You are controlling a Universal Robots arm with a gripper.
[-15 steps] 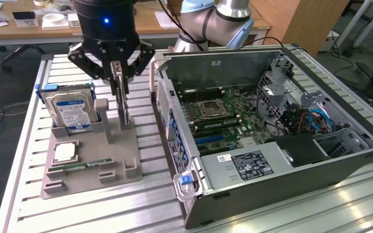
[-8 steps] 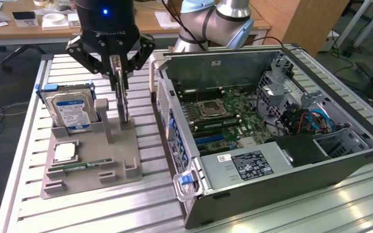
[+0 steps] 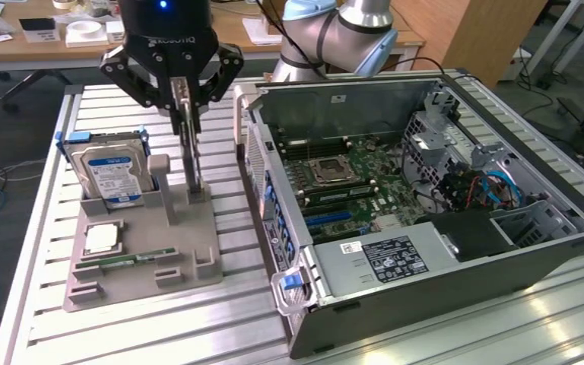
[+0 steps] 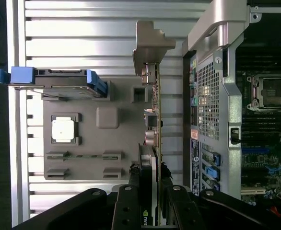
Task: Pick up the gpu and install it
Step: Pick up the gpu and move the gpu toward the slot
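The gpu [image 3: 189, 144] stands on edge, seen edge-on as a thin card, with its lower end at the upright slot of the grey holder [image 3: 140, 277]. My gripper [image 3: 183, 103] hangs right above it, its black fingers [image 3: 211, 80] closed on both faces of the card's upper part. In the wrist view the gpu [image 4: 155, 120] runs as a narrow strip from between the fingers [image 4: 132, 194] of my gripper [image 4: 150, 187] to its silver end bracket [image 4: 149, 43]. Whether the card has left the slot I cannot tell.
The open computer case [image 3: 535, 251] lies to the exterior view's right, its motherboard [image 3: 358, 171] exposed. On the holder also rest a hard drive [image 3: 115, 171] in a blue caddy, a processor chip [image 3: 101, 238] and a green memory stick [image 3: 130, 258]. A slatted metal table [image 3: 170, 327] carries everything.
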